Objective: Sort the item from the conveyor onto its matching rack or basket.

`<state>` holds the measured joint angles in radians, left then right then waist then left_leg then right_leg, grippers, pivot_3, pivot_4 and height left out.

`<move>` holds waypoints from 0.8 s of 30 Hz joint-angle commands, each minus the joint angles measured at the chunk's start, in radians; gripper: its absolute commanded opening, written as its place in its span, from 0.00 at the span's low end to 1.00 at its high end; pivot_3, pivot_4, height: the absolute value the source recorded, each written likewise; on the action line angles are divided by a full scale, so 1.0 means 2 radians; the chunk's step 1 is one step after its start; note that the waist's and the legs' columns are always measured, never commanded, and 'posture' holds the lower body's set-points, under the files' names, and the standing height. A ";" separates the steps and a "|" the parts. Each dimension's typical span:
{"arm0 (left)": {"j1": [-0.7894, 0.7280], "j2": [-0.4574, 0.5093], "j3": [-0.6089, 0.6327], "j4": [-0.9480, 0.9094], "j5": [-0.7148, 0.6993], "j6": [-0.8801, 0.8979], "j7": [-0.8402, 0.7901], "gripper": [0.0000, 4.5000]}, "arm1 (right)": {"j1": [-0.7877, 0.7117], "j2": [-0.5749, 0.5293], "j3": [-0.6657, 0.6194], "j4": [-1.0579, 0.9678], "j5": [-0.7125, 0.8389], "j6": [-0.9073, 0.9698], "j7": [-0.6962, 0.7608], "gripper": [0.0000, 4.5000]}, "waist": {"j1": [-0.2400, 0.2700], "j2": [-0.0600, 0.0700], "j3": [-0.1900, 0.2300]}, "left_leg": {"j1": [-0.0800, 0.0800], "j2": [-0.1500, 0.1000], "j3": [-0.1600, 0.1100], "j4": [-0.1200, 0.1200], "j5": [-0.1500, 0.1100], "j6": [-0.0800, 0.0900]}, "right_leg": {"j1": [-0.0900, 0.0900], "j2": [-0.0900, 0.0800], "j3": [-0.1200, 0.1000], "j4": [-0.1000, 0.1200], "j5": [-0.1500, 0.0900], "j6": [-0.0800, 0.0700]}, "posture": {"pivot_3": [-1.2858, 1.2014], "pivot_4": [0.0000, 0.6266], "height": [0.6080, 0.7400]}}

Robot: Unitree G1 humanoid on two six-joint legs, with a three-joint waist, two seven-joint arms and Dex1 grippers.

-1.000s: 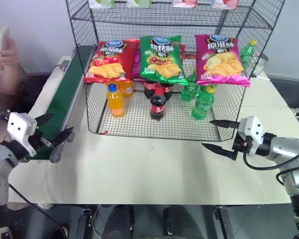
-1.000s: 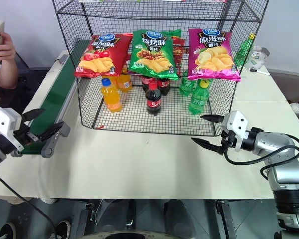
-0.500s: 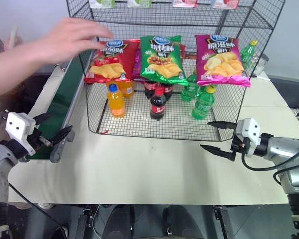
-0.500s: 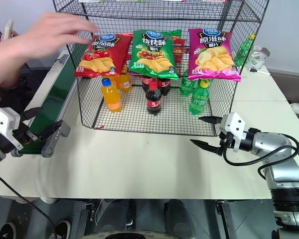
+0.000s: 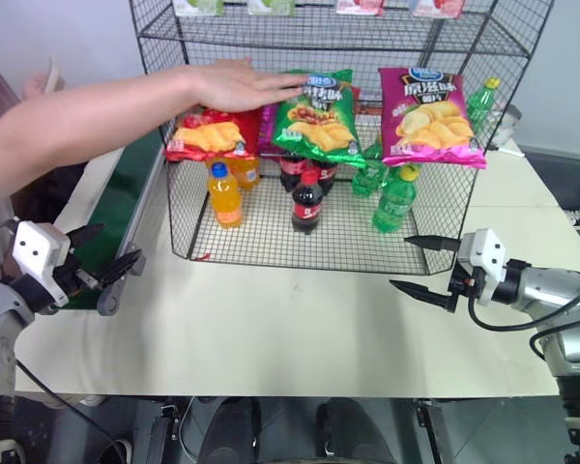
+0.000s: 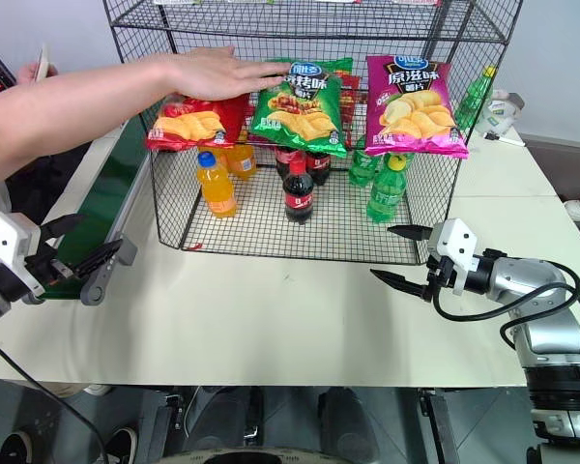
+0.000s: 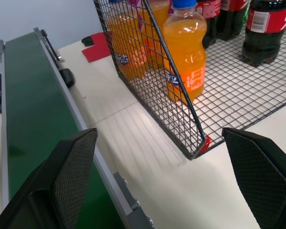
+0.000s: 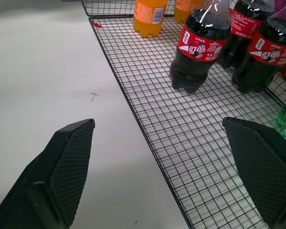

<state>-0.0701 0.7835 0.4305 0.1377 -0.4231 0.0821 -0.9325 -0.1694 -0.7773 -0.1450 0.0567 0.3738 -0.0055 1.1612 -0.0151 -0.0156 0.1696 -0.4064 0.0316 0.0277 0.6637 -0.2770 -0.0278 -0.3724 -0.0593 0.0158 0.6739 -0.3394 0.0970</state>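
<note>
The green crisp bag [image 5: 314, 116] lies on the black wire rack [image 5: 340, 238], on a middle tier between a red bag [image 5: 205, 135] and a magenta bag [image 5: 428, 104]. A person's hand [image 5: 234, 85] rests over the red bag, fingertips touching the green bag's top edge. The dark green conveyor [image 5: 116, 215] runs along the table's left side, with nothing on the part I can see. My left gripper [image 5: 112, 246] hangs open at the conveyor's near end [image 7: 33, 105]. My right gripper [image 5: 399, 261] is open above the table, just in front of the rack's right corner.
Orange bottles [image 7: 183, 52], cola bottles [image 8: 195, 52] and green bottles [image 5: 394, 201] stand on the rack's bottom tier. The person's forearm [image 5: 87, 126] stretches from the left across the conveyor to the rack. Bare cream table [image 5: 290, 319] lies between my grippers.
The person's arm has stretched further right over the rack; the hand has come down onto the red bag and reaches the green one. Both grippers stay still and open.
</note>
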 commanded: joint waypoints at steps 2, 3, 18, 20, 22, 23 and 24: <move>-0.023 0.015 0.001 0.002 0.000 -0.007 -0.005 1.00 | -0.002 -0.005 -0.010 0.003 0.002 -0.012 0.006 0.99 | 0.001 0.000 0.000 | 0.000 0.000 0.000 0.000 0.000 0.000 | 0.000 0.000 0.000 0.000 0.000 0.000 | 0.52 0.24 0.99; -0.022 0.014 0.001 0.001 0.000 -0.008 -0.004 1.00 | -0.001 -0.005 -0.010 0.003 0.002 -0.012 0.006 0.99 | 0.001 0.000 0.000 | 0.000 0.000 0.000 0.000 0.000 0.000 | 0.000 0.000 0.000 0.000 0.000 0.000 | 0.52 0.24 0.99; -0.004 0.002 -0.004 -0.021 -0.002 -0.005 0.005 1.00 | 0.007 -0.007 -0.013 -0.009 0.001 -0.012 0.002 0.99 | 0.000 0.000 0.000 | 0.000 0.000 0.000 0.000 0.000 0.000 | 0.000 0.000 0.000 0.001 0.000 0.000 | 0.52 0.24 0.99; -0.002 0.001 -0.004 -0.024 -0.001 -0.003 0.006 1.00 | 0.010 -0.007 -0.014 -0.011 0.001 -0.012 0.002 0.99 | 0.000 0.000 0.000 | 0.000 0.000 0.000 0.000 0.000 0.000 | 0.000 0.000 0.000 0.001 0.000 0.000 | 0.52 0.24 0.99; -0.001 0.001 -0.005 -0.026 0.000 -0.003 0.007 1.00 | 0.011 -0.007 -0.013 -0.011 0.001 -0.013 0.001 0.99 | 0.000 0.000 0.000 | 0.000 0.000 0.000 0.000 0.000 0.000 | 0.000 0.000 0.000 0.001 0.000 0.000 | 0.52 0.24 0.99; -0.001 0.001 -0.005 -0.026 0.000 -0.004 0.008 1.00 | 0.010 -0.006 -0.012 -0.010 0.000 -0.013 0.000 0.99 | 0.000 0.000 0.000 | 0.000 0.000 0.000 0.000 0.000 0.000 | 0.000 0.000 0.000 0.001 0.000 0.000 | 0.52 0.24 0.99; -0.001 0.000 -0.005 -0.027 0.001 -0.004 0.009 1.00 | 0.009 -0.006 -0.012 -0.008 0.000 -0.013 0.000 0.99 | 0.000 0.000 0.000 | 0.000 0.000 0.000 0.000 0.000 0.000 | 0.000 0.000 0.000 0.001 0.000 0.000 | 0.52 0.24 0.99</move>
<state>-0.0731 0.7800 0.4086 0.1136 -0.4226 0.0809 -0.9203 -0.1435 -0.7780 -0.1452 0.0642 0.3671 -0.0164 1.1651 -0.0157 -0.0156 0.1696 -0.4062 0.0318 0.0279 0.6646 -0.2770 -0.0278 -0.3727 -0.0588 0.0163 0.6754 -0.3394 0.0970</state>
